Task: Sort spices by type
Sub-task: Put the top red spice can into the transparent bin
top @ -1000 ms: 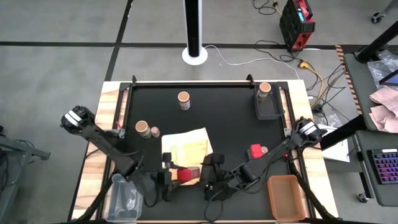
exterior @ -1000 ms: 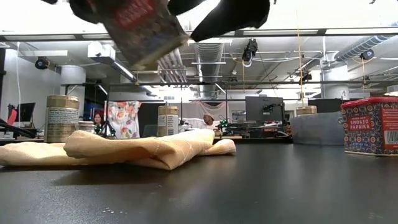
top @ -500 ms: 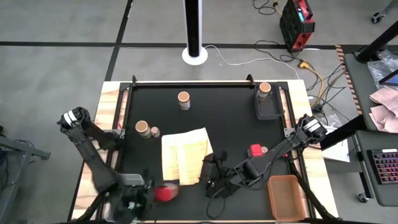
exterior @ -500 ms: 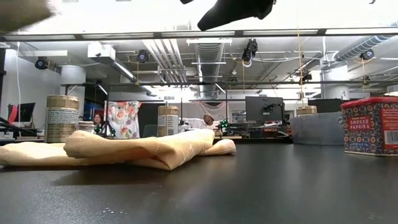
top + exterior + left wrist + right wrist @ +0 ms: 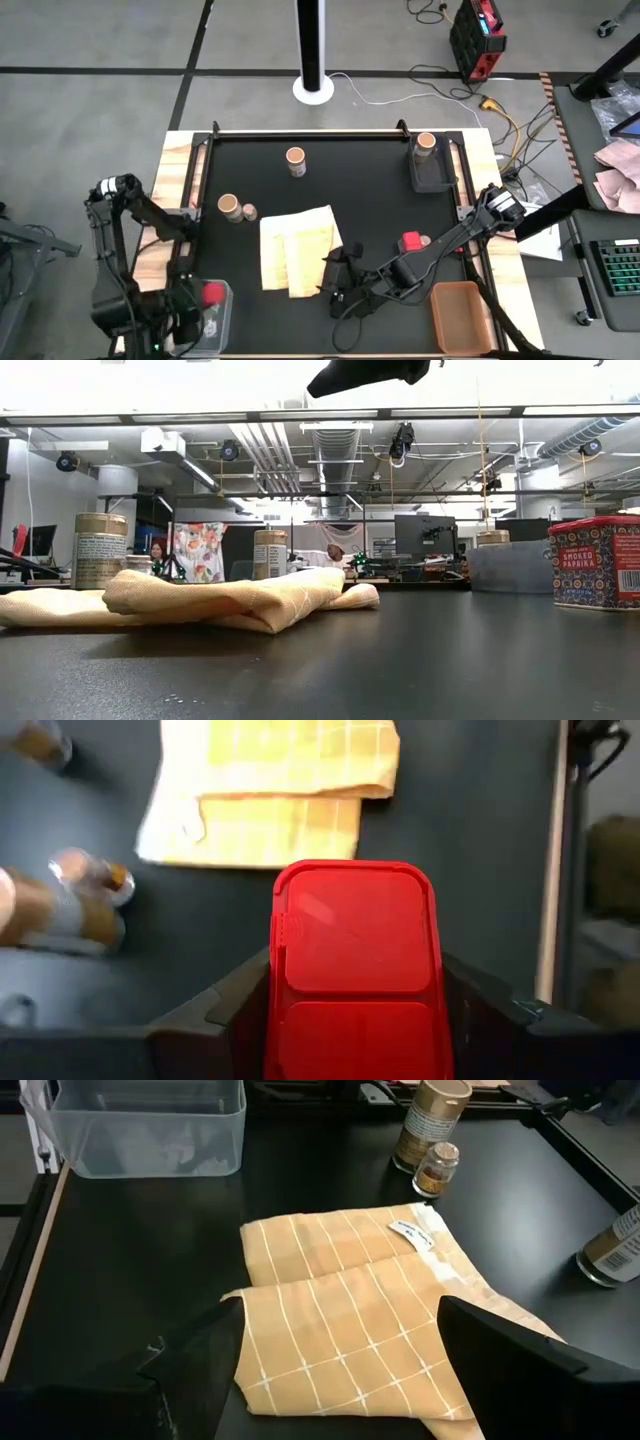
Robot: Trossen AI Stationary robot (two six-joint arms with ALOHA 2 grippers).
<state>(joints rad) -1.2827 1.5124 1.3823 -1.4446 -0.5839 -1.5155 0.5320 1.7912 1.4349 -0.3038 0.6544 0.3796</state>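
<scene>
My left gripper (image 5: pixel 352 1020) is clenched on the small bright red blocky spice tin (image 5: pixel 211 294). A second ago I held that tin near the folded yellow checked cloth (image 5: pixel 296 249); it now hangs over the clear plastic bin (image 5: pixel 222 330) at the table's front left corner, not yet released. I judge one red item to be nearly sorted.

My right gripper (image 5: pixel 340 1335) hovers above the cloth with its fingers spread and nothing between them.

A second red tin (image 5: pixel 411 242) stands apart to the right. Four tan-topped round jars (image 5: pixel 295 158) remain unsorted, one in a dark tray (image 5: pixel 431 178).
</scene>
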